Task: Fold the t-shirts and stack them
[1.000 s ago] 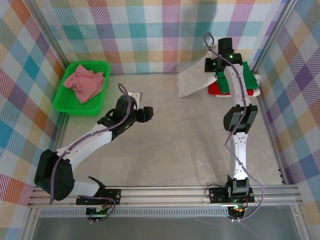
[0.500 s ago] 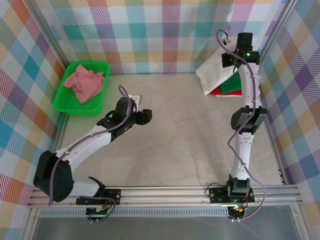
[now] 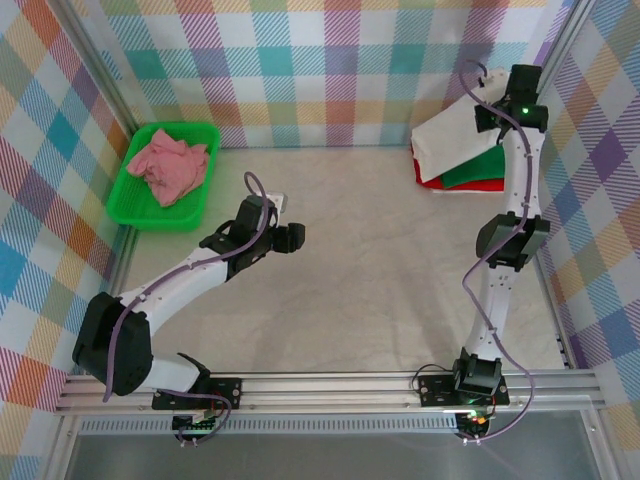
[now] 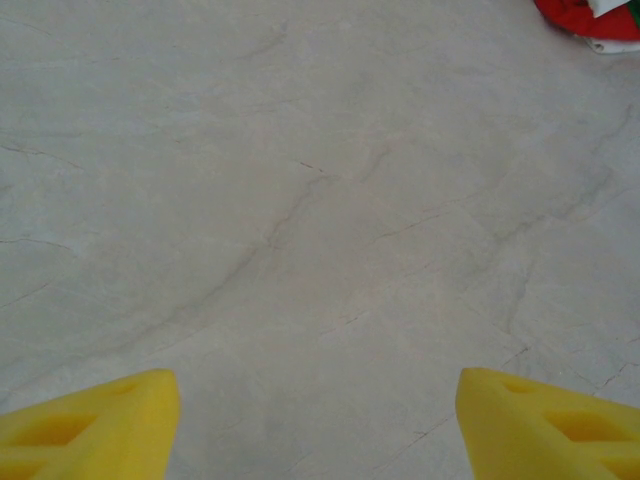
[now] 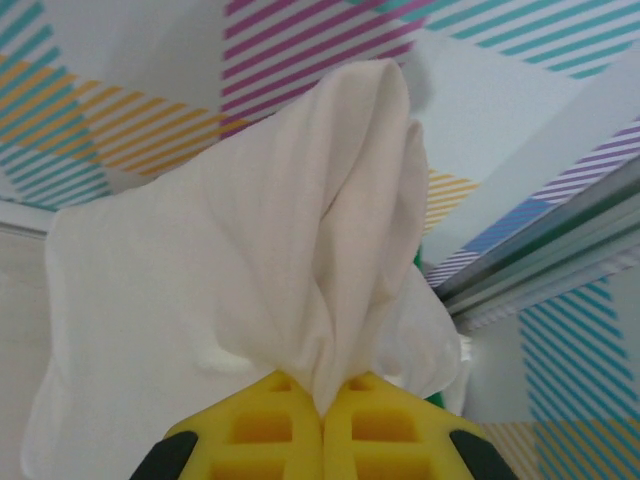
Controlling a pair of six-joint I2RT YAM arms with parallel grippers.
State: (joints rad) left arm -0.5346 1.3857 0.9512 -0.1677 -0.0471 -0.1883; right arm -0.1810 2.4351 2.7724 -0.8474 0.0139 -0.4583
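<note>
My right gripper (image 5: 322, 405) is shut on the white t-shirt (image 5: 250, 270), pinching a bunched fold of it between the yellow fingers. From above, that gripper (image 3: 503, 115) is at the far right corner and the white t-shirt (image 3: 450, 138) hangs from it over the folded green t-shirt (image 3: 478, 170) and red t-shirt (image 3: 440, 183). A crumpled pink t-shirt (image 3: 165, 165) lies in the green tray (image 3: 130, 215) at the far left. My left gripper (image 3: 292, 236) is open above bare table, its yellow fingertips (image 4: 95, 420) wide apart with nothing between them.
The plaid back wall (image 3: 320, 70) and the metal frame post (image 3: 560, 40) stand close behind my right gripper. Bare marbled table (image 3: 380, 270) lies between the arms. A red cloth edge (image 4: 590, 18) peeks in at the top right of the left wrist view.
My right gripper has carried the white t-shirt rightward and back, from left of the stack to over it. The left arm has lowered slightly.
</note>
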